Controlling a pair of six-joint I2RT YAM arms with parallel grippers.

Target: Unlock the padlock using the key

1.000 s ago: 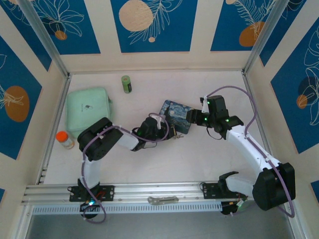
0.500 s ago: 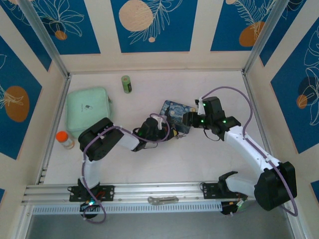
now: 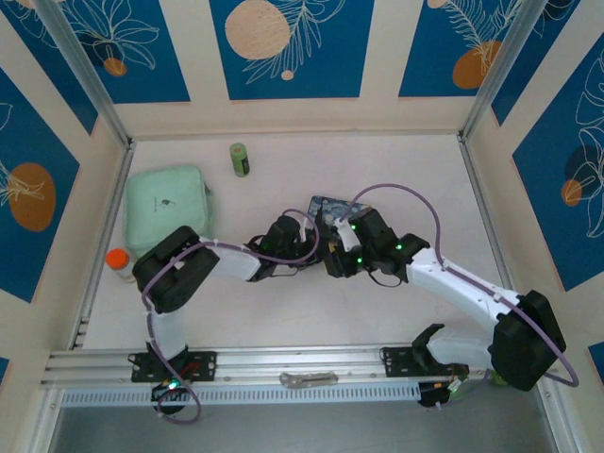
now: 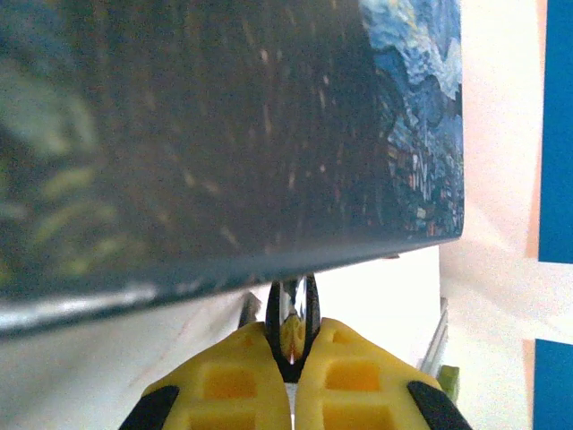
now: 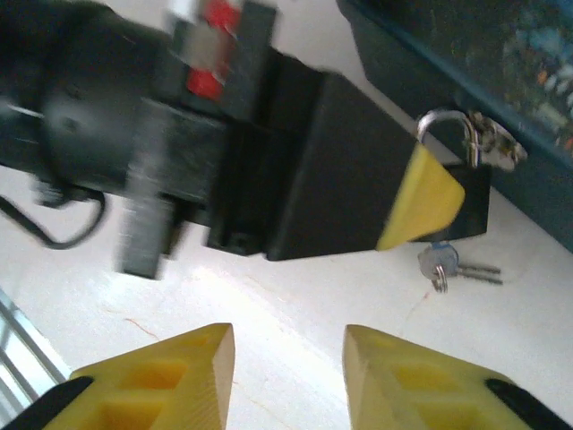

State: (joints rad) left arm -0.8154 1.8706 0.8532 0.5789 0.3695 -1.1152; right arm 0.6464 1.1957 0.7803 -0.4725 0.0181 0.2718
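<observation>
One padlock point(image 5: 474, 202) we see pinched in the left gripper point(image 4: 292, 333), maybe two keys point(image 5: 445, 264) beside it, and the right gripper point(image 5: 288, 345), fingers apart, came closer.

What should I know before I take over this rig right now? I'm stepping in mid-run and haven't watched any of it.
Left gripper: shut on the padlock, holding its shackle right beside the blue tin.
Right gripper: open and empty, pointed toward the key, short of it.
Key: in the padlock's keyhole, on a small ring, not grasped.
Done: padlock steadied by the left gripper.
Left to do: grip the key, turn it. The shackle looks closed.
</observation>
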